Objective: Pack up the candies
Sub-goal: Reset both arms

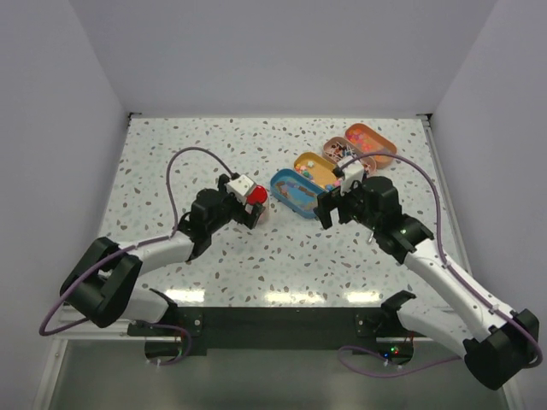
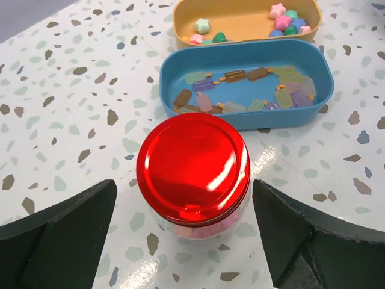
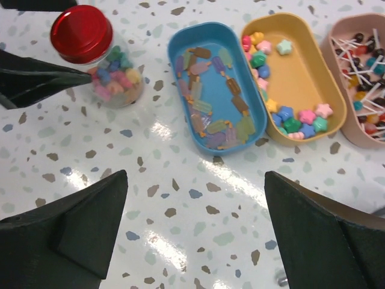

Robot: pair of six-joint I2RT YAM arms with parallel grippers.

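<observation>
A small clear jar [image 3: 114, 78] with a red lid [image 2: 194, 165] stands upright on the speckled table, with mixed-colour candies [image 3: 117, 75] inside it. My left gripper [image 2: 184, 192] is open, one finger on each side of the jar with a gap on both sides. In the top view the left gripper [image 1: 254, 205] is at the jar [image 1: 256, 196]. My right gripper [image 3: 195, 177] is open over bare table just in front of the blue tin [image 3: 174, 48], with nothing between its fingers. It shows in the top view too, the right gripper [image 1: 329, 209] near that tin.
The blue oval tin [image 1: 293, 192] holds popsicle-shaped sweets. Behind it the yellow tin [image 3: 301, 78] holds star-shaped sweets, and a pink tin [image 3: 361, 139] holds lollipops. An orange tin [image 1: 370, 145] sits at the far right. A left finger [image 3: 36, 81] reaches in beside the jar.
</observation>
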